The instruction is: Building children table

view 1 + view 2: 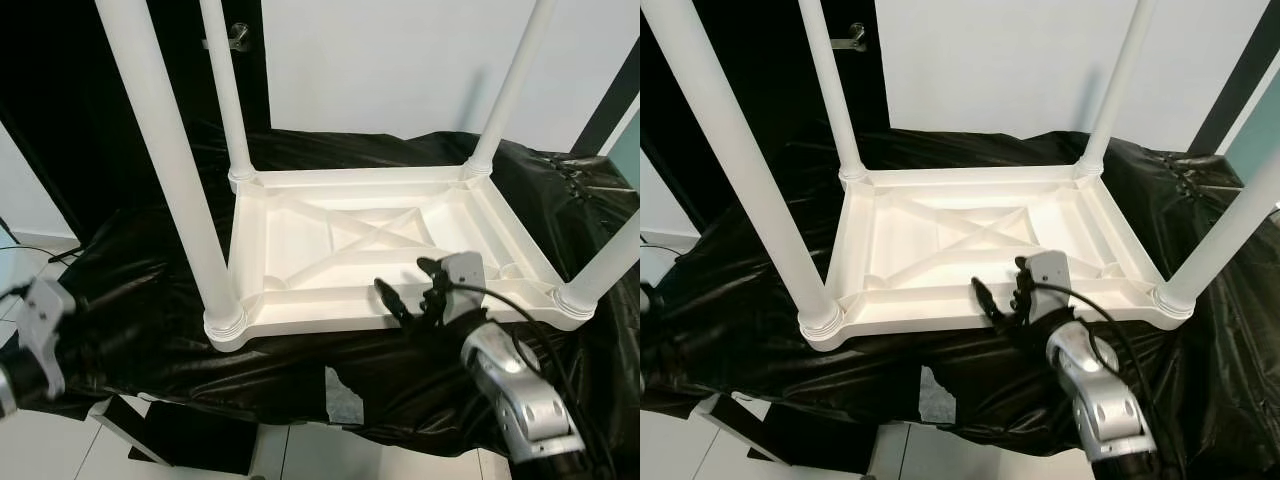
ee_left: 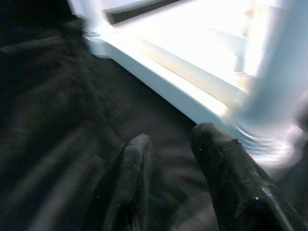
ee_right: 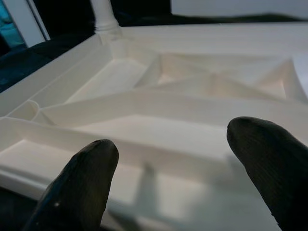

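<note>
A surface draped in crumpled black plastic sheeting (image 1: 150, 270) carries the upturned white table (image 1: 370, 250), with the right gripper's fingertips (image 1: 385, 292) reaching over its near rim.

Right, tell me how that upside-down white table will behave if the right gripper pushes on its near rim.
The white table looks like thin ribbed plastic, so probably light. It rests on glossy black sheeting, so it will likely slide rather than hold. With four tall legs upright, it may rock. The right gripper is open at the near rim.

One upturned white tabletop (image 1: 340, 250), four legs (image 1: 170, 160) fitted, two hands (image 1: 405, 285)
</note>
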Robot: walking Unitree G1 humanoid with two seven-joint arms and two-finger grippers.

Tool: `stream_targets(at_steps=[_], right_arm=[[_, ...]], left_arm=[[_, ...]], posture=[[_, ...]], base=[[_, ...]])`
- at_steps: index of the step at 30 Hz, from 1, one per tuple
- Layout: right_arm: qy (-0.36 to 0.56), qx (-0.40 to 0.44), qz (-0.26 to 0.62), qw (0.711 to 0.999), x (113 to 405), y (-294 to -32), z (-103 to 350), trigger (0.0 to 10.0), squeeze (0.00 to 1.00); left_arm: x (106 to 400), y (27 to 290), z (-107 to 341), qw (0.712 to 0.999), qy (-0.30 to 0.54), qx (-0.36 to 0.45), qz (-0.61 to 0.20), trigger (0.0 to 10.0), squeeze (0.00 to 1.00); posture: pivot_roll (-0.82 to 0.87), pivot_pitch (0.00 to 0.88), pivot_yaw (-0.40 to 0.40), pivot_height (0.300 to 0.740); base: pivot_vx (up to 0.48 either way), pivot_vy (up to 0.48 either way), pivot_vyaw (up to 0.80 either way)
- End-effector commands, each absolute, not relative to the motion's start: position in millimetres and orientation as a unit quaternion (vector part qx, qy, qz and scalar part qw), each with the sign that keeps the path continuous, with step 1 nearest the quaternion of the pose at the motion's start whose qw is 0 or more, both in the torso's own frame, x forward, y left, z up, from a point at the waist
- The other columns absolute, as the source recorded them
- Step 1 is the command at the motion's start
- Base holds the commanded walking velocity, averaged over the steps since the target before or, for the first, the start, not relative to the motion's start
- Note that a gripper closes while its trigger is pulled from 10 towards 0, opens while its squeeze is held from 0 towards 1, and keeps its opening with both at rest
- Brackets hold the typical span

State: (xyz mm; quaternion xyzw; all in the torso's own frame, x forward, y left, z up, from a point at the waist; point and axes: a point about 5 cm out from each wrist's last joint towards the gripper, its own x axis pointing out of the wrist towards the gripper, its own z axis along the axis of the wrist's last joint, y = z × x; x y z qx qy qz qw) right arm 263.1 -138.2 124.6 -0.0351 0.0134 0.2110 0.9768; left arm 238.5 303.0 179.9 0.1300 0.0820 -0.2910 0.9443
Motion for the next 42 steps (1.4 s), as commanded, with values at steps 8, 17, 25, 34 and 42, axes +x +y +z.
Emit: stream_targets(at_steps=[8, 17, 25, 34, 42], right_arm=[[0.040, 0.002, 0.290, 0.956, 235, -122, 118, 10.0, 0.00], [0.067, 0.056, 0.339, 0.937, 210, -122, 114, 10.0, 0.00], [0.097, 0.088, 0.351, 0.927, 194, -129, 109, 10.0, 0.00], [0.122, 0.152, 0.278, 0.941, 203, -133, 99, 10.0, 0.00], [0.124, 0.171, 0.255, 0.944, 211, -126, 99, 10.0, 0.00]], left_arm=[[294, 318, 185, 0.978, 0.016, 0.137, -0.155, 10.0, 0.00], [327, 302, 192, 0.989, -0.032, 0.054, -0.135, 10.0, 0.00], [340, 286, 197, 0.980, -0.092, -0.057, -0.168, 10.0, 0.00], [324, 253, 189, 0.895, -0.103, -0.204, -0.383, 10.0, 0.00], [307, 231, 183, 0.838, -0.088, -0.237, -0.484, 10.0, 0.00]], posture=[[0.07, 0.000, -0.015, 0.740], [0.03, 0.000, -0.002, 0.740], [0.02, 0.000, 0.000, 0.740], [0.01, 0.000, 0.000, 0.740], [0.02, 0.000, -0.009, 0.740]], base=[[0.000, 0.000, 0.00], [0.000, 0.000, 0.00], [0.000, 0.000, 0.00], [0.000, 0.000, 0.00], [0.000, 0.000, 0.00]])
